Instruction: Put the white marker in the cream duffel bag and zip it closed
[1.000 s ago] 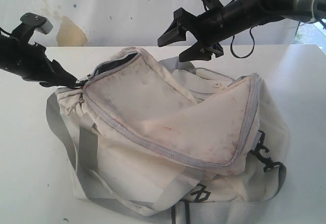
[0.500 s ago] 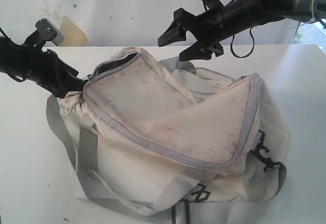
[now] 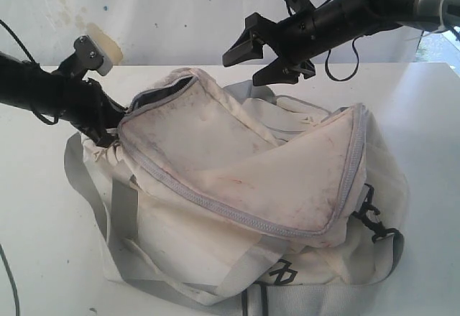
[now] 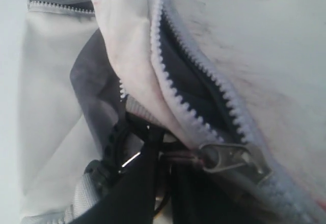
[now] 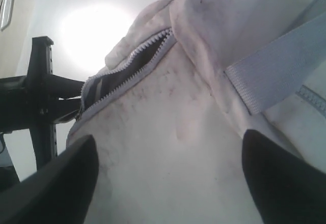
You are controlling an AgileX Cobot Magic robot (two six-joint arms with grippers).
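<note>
Left wrist view is very near to the zipper slider (image 4: 234, 158). The teeth beyond it stand apart over dark lining. The left fingers (image 4: 140, 183) are a dark mass just beside the slider. They look close together, but I cannot tell if they pinch the pull or only touch it.

The cream duffel bag (image 3: 237, 179) lies in the middle of the tabletop (image 3: 431, 115). Its open zip mouth (image 3: 162, 90) is at about 10 o'clock on the bag. The white marker is not visible in any view. I judge that it may be inside already, but this is not shown.

The step in hand seems to be closing this zip. To do it well, I think the left arm needs a sure hold on the pull and must draw it along the line of the teeth, not across them. The fabric is soft and will bunch, so the other arm could hold the bag to keep the track tight.

The exterior view shows what the wrist views do not. The right gripper (image 3: 241, 72) hovers over the bag at about 12 o'clock, wide open and holding nothing. The left gripper (image 3: 108, 123) sits at the 10 o'clock corner, its tip hidden by cloth. The right wrist view adds how much of the mouth (image 5: 137, 61) gapes, seen between the spread right fingers (image 5: 56, 183).
</note>
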